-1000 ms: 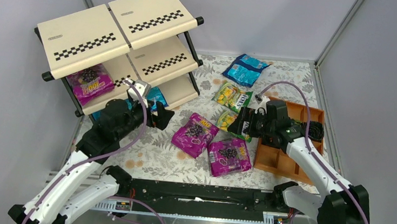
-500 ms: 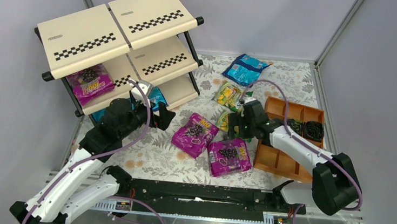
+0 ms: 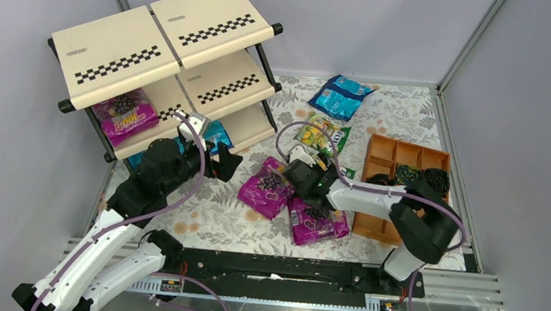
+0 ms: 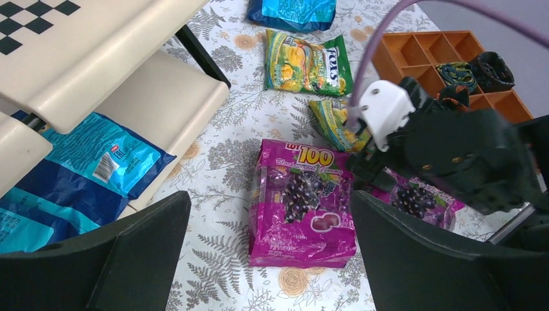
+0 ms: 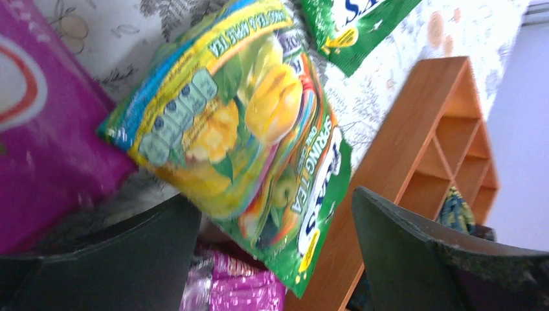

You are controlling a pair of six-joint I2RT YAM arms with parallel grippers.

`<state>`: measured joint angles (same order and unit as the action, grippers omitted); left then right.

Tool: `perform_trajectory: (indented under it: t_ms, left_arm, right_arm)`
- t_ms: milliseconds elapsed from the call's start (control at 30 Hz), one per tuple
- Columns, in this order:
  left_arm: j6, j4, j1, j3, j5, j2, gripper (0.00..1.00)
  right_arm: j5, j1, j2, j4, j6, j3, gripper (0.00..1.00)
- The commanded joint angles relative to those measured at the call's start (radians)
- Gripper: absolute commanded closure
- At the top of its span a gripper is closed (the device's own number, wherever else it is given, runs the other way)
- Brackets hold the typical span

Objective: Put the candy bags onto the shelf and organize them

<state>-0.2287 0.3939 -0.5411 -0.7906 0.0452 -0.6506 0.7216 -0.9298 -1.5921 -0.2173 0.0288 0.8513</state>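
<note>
A three-tier rack of cream boards with black-and-white checkered stripes on a black tube frame (image 3: pixel 162 36) is seen at the far left of a white floral-printed tabletop (image 3: pixel 215 214). One glossy magenta packet with dark berries (image 3: pixel 125 116) is lodged on its middle board, and bright blue packets (image 4: pixel 84 168) are tucked in at its bottom level. The left gripper (image 3: pixel 225 162) is held just in front of the rack with its jaws wide apart and nothing between them. On the tabletop, two more magenta packets (image 3: pixel 268 187) (image 3: pixel 318 218) lie side by side near the centre. The right gripper (image 5: pixel 272 201) is held low beside them, jaws wide apart, over a green-yellow fruit-printed packet (image 5: pixel 239 129) whose lower end lies in the gap; contact with the fingers cannot be made out. Another green-yellow packet (image 3: pixel 321 136) and a bright blue one (image 3: pixel 340 95) lie farther back. An orange-brown compartment tray (image 3: pixel 391 218) with black coiled items (image 3: pixel 423 176) is placed at the right.
</note>
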Motion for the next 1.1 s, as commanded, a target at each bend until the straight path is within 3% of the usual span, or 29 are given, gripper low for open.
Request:
perform_trajectory:
  t_ms: [0, 133, 467, 667, 1000, 1067]
  left_arm:
    - [0.001, -0.053, 0.000, 0.011, 0.010, 0.021, 0.01]
    - [0.000, -0.056, 0.000, 0.014, 0.014, 0.031, 0.01]
    - [-0.004, -0.059, 0.000, 0.022, 0.023, 0.048, 0.01]
    - [-0.004, -0.067, 0.000, 0.024, 0.025, 0.042, 0.01]
    - [-0.004, -0.067, 0.001, 0.023, 0.019, 0.021, 0.01]
    - [-0.007, -0.067, 0.001, 0.023, 0.018, 0.018, 0.01]
  right_arm:
    - [0.191, -0.017, -0.113, 0.055, 0.114, 0.079, 0.09]
    - [0.241, -0.017, -0.206, 0.109, 0.140, 0.104, 0.12]
    - [0.297, -0.018, -0.342, 0.254, 0.186, 0.121, 0.39]
    - [0.359, -0.035, -0.294, 0.311, 0.197, 0.089, 0.59]
    - [0.310, -0.044, -0.080, 0.252, 0.140, 0.059, 0.75]
    - [0.291, -0.044, -0.022, 0.229, 0.117, 0.054, 0.82]
